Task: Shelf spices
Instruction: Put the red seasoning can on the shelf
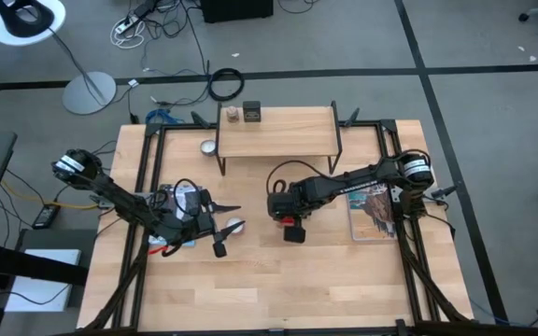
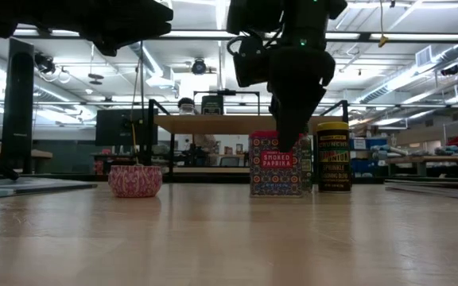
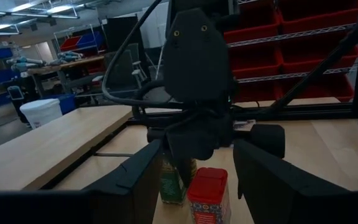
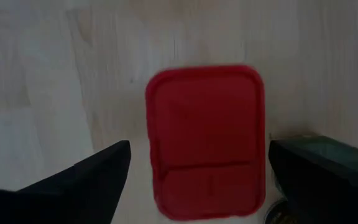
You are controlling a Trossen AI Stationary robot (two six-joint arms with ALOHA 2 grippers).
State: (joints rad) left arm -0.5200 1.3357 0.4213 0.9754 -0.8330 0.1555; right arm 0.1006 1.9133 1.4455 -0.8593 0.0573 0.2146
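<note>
A: High view, stock on shelf (image 1: 276, 131)?
B: Black tin (image 1: 250, 113) and brownish jar (image 1: 233, 115) shelved.

A: Right wrist view?
B: Right end effector (image 4: 199, 180) spread open above red tin (image 4: 204, 140), empty; tin on counter (image 4: 36, 74), off the shelf.

A: Left?
B: Left end effector (image 1: 220, 230) open, idle.
</note>
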